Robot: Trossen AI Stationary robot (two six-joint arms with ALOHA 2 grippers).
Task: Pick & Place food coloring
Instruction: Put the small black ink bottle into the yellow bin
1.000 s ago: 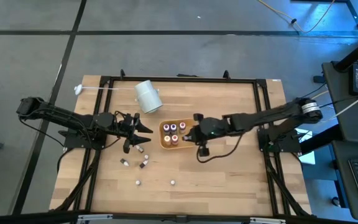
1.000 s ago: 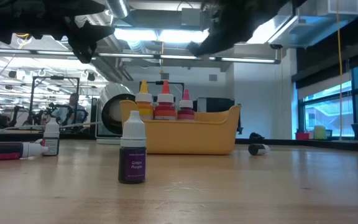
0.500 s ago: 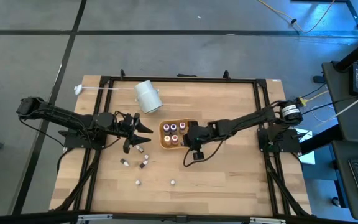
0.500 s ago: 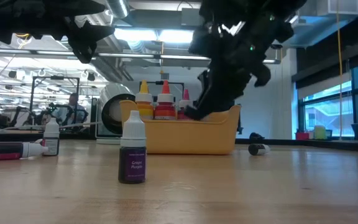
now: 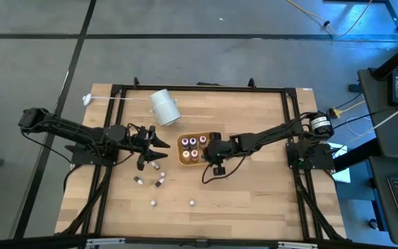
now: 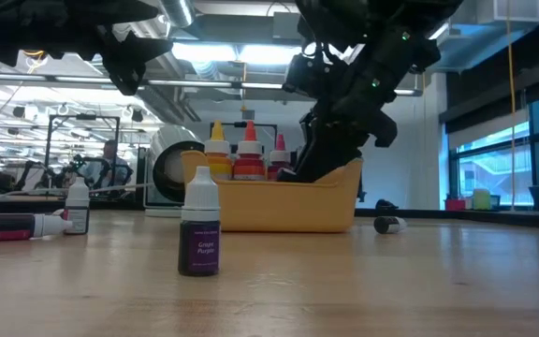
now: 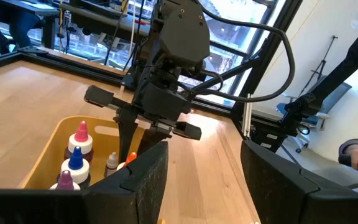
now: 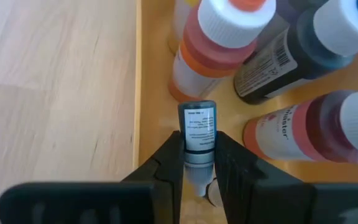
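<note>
The orange tray (image 5: 183, 158) holds several upright food coloring bottles (image 8: 211, 46). My right gripper (image 5: 210, 149) reaches down into the tray's right end (image 6: 349, 192) and is shut on one small dark bottle (image 8: 197, 123). My left gripper (image 5: 159, 146) hovers open just left of the tray, touching nothing. In its wrist view, its fingers (image 7: 146, 180) frame the right gripper (image 7: 143, 127) over the tray (image 7: 42, 158). Loose bottles stand or lie on the table near the tray: a purple one (image 6: 199, 232) upright, a red one (image 6: 21, 227) on its side. My right gripper pinches the small dark bottle between its two fingers (image 8: 168, 163) at the neck and upper body (image 8: 197, 157). The fingers come from above, pointing down. The bottle is upside down, base up and cap lowest, beside the tray's wall. Whether the cap touches the tray floor I cannot tell.
A large white cylinder (image 5: 164, 107) lies on its side beyond the tray. Several small bottles (image 5: 159, 181) are scattered on the wood nearer than the tray, with one more (image 6: 387, 224) to its right. Black frame rails (image 5: 292, 131) run along the table's sides.
My right gripper has carried the bottle a little toward the table's left and down, from above the tray to inside its right end. The left arm and the loose bottles have kept still.
</note>
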